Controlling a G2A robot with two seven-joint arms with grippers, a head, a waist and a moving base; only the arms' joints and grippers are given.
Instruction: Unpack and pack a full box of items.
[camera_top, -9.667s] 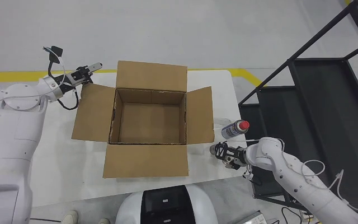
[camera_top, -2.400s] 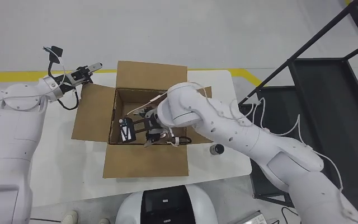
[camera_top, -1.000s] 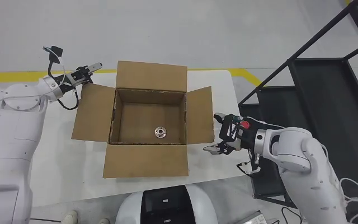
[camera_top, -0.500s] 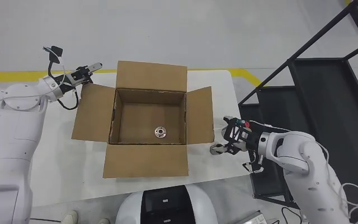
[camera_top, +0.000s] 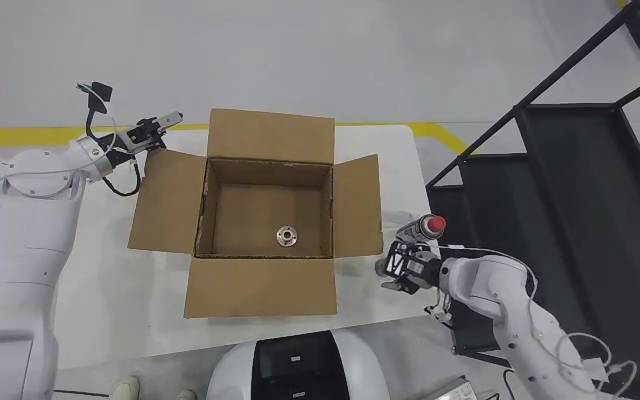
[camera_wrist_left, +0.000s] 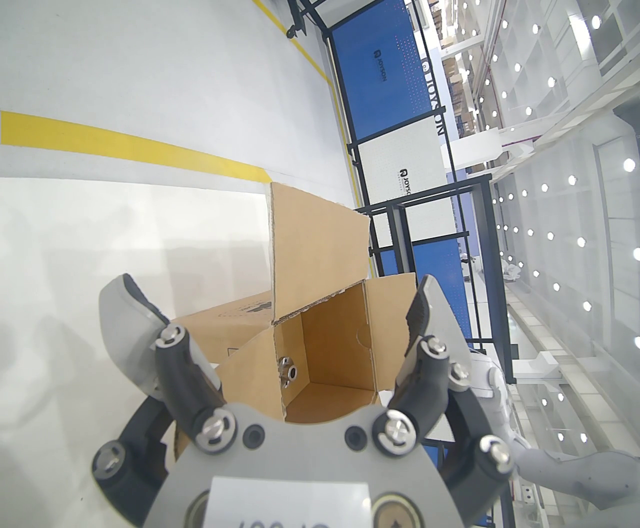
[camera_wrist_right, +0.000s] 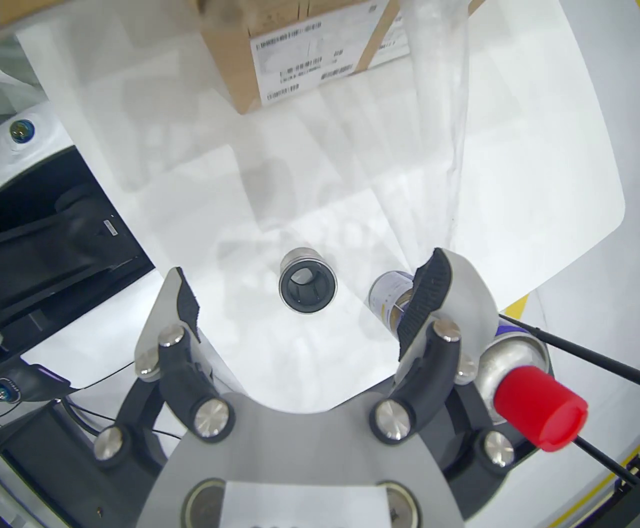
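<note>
Right wrist view: right gripper (camera_wrist_right: 308, 285) apart over metal cylinder (camera_wrist_right: 307, 289); spray can (camera_wrist_right: 515, 365) beside.

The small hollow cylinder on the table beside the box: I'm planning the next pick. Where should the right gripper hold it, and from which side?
Grip the small hollow cylinder across its round outer wall, coming in at a slant from the right. It stands on end, open end up, with its sides free. The right gripper hangs open over it. The spray can lies beside one finger, so probably close gently.
</note>
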